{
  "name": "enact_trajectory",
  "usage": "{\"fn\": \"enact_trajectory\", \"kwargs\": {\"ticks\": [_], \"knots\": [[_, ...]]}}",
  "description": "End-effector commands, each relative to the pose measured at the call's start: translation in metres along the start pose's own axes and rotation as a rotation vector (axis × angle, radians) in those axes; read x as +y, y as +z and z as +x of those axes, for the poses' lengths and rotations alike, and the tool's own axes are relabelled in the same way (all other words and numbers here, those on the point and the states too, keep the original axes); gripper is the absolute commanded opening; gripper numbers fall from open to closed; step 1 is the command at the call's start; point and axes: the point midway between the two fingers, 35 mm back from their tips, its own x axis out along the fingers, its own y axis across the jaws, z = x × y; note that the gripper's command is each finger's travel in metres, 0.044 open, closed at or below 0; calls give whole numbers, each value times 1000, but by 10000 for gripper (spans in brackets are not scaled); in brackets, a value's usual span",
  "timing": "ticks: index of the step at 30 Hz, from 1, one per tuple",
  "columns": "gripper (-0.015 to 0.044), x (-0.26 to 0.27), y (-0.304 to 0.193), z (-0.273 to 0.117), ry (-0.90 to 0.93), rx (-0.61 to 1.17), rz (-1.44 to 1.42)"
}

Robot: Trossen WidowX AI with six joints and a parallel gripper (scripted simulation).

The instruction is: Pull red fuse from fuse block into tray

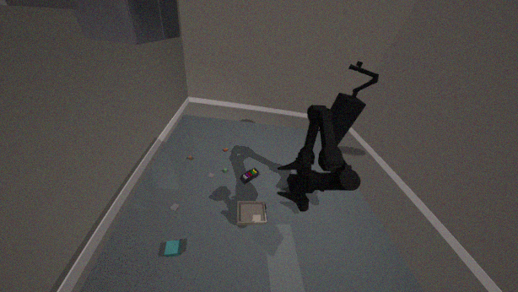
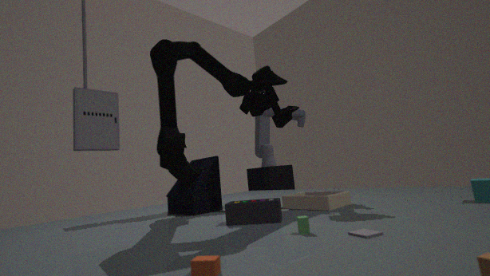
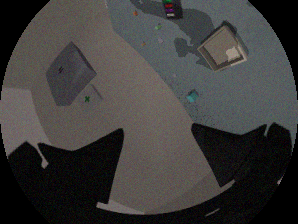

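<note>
The dark fuse block stands on the table with a row of coloured fuses in its top. The red fuse sits in the row between a green and a purple one. The beige tray stands beside the block, with a pale patch on its floor and no fuse visible in it. My gripper is wide open and empty, high above the table and clear of block and tray. Its fingers point roughly sideways.
A teal block lies beyond the tray. A small green piece and an orange piece lie near the fuse block. A flat pale piece lies nearby.
</note>
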Motion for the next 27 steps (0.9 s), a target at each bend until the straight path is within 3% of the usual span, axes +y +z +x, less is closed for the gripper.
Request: {"fn": "enact_trajectory", "kwargs": {"ticks": [1,13,20,27], "knots": [[374,0,0,1,-4,-3,-13],[63,-13,52,84,-367,-44,-1135],[63,-14,94,118,-621,138,-1794],[63,-14,122,135,-767,347,-2165]]}}
